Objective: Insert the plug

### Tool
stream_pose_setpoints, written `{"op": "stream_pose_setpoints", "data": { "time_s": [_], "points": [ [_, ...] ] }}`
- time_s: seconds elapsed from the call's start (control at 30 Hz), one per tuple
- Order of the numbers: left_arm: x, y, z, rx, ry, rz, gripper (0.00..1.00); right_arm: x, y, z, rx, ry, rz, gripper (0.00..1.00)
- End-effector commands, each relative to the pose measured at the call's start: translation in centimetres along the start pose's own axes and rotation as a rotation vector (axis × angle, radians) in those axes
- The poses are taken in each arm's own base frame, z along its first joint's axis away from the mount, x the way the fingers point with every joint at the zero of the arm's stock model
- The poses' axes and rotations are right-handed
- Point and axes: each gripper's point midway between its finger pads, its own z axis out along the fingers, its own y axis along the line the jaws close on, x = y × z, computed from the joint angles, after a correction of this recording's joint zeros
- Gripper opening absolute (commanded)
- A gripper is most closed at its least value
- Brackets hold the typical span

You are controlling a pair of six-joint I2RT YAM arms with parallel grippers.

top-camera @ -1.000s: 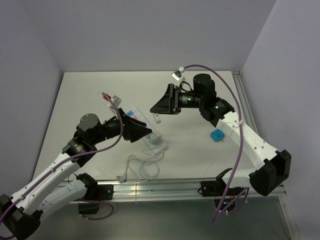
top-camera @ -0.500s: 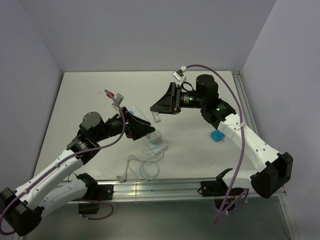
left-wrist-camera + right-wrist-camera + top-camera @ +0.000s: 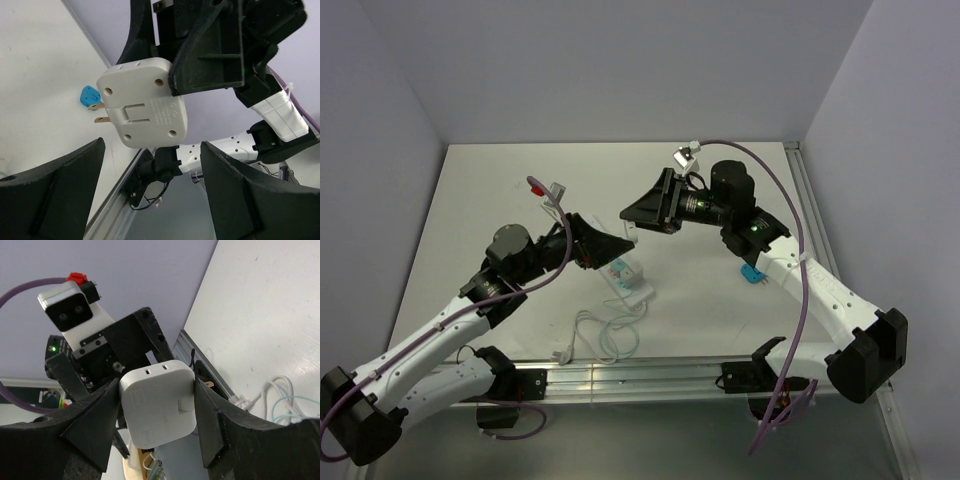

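Reaches in from the near left with the left arm, forearm lifted off the table (image 3: pixel 490 180), wrist turned so the left gripper (image 3: pixel 612 252) points right toward the middle. Comes in from the near right with the right arm, elbow high, the right gripper (image 3: pixel 638 214) pointing left and slightly down. Ends close to the left gripper's tip, above the power strip (image 3: pixel 638 290) in the middle of the table.

Clamps the white plug (image 3: pixel 159 407) firmly between the right gripper's fingers (image 3: pixel 95 432), up in the air and off the table. Leaves the left gripper's fingers (image 3: pixel 50 197) spread wide with nothing between them, the plug just beyond and apart from them.

From the right wrist, shows the plug's face with two slots, and behind it the left gripper with its small camera (image 3: pixel 65 310) and a red tag. From the left wrist, shows the opposite face instead: two brass prongs pointing left, and past them a blue piece (image 3: pixel 89 95) lying on the table. From above, shows looped cords (image 3: pixel 605 335) at the near edge, and the blue piece just beside the right forearm.
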Motion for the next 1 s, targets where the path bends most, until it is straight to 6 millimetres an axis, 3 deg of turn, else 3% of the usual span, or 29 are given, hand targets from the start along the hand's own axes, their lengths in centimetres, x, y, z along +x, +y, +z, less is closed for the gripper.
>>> {"op": "stream_pose_setpoints", "data": {
  "time_s": [0.0, 0.27, 0.53, 0.97],
  "points": [
    [-1.5, -1.8, 0.7, 0.041, -0.051, 0.013, 0.83, -1.1, 2.3, -0.5, -0.049, -0.08, -0.025, 0.01],
    [-2.2, -2.2, 0.8, 0.032, -0.096, 0.012, 0.82, -0.6, 2.6, -0.1, -0.045, -0.085, -0.018, 0.01],
    [-2.1, -2.7, 1.2, 0.052, -0.089, 0.0, 0.75, -0.6, 3.1, 0.3, -0.052, -0.124, -0.015, 0.01],
    [-2.8, -3.7, 0.5, 0.067, -0.128, -0.001, 0.63, -0.2, 2.2, 1.0, -0.014, -0.142, -0.02, 0.0]
  ]
}}
